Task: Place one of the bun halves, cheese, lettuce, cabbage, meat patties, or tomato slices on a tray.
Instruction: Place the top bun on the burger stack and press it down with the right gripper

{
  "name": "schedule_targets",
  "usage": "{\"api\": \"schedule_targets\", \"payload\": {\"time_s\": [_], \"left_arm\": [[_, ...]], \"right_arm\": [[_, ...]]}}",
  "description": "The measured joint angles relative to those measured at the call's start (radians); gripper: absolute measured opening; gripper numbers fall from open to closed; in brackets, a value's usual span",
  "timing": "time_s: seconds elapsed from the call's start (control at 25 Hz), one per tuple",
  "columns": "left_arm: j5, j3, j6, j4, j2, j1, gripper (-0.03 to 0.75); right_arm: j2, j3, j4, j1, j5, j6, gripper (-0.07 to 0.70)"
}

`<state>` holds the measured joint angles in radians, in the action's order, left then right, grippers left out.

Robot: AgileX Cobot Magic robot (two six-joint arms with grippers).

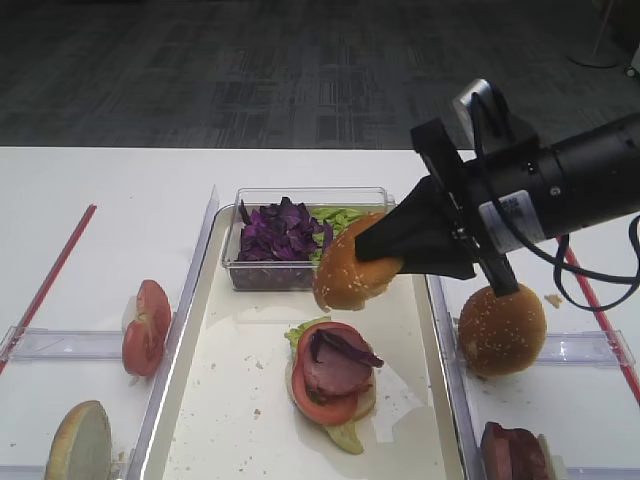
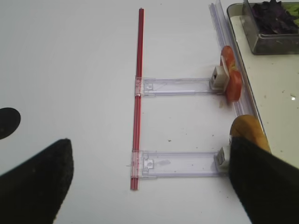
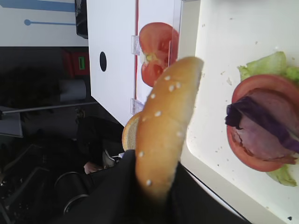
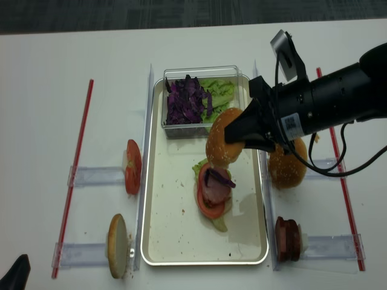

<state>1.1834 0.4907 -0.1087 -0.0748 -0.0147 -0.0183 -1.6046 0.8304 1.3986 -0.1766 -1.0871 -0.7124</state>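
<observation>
The right gripper (image 4: 233, 138) is clenched on a sesame-dotted bun half (image 4: 222, 145), holding it tilted in the air above the cream-white tray (image 4: 175, 251), just off the tray's center toward 1 o'clock. Directly below, at about 6 o'clock from the held dome, sits a stack on the tray: a pale green lettuce leaf (image 1: 300, 331) under a tomato slice (image 1: 318, 400), a pink meat slice (image 1: 335, 372) and a strip of purple cabbage (image 1: 345, 347). At the tray's 12 o'clock end, a clear plastic tub (image 4: 199, 71) holds shredded purple cabbage beside more green leaves. A second bun dome (image 4: 287, 169) rests on the table just outside the tray's 3 o'clock rim, with meat patties (image 4: 288, 235) toward 5 o'clock. Outside the 9 o'clock rim stand upright tomato slices (image 4: 132, 167) and, toward 7 o'clock, another bun half (image 4: 117, 245) on edge. The left gripper (image 2: 149, 182) shows two dark fingers spread wide apart over the bare table, grasping nothing.
</observation>
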Motion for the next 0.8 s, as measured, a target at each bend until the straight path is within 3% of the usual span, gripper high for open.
{"api": "schedule_targets", "payload": {"time_s": [0.24,0.52,0.8], "left_arm": [[0.0,0.0,0.0,0.0,0.0,0.0,0.618],[0.0,0.0,0.0,0.0,0.0,0.0,0.618],[0.0,0.0,0.0,0.0,0.0,0.0,0.618]], "right_arm": [[0.0,-0.001,0.061,0.0,-0.038,-0.046,0.17],[0.0,-0.005,0.085,0.0,-0.045,-0.082,0.17],[0.0,-0.109,0.176,0.0,-0.045,-0.192,0.17]]}}
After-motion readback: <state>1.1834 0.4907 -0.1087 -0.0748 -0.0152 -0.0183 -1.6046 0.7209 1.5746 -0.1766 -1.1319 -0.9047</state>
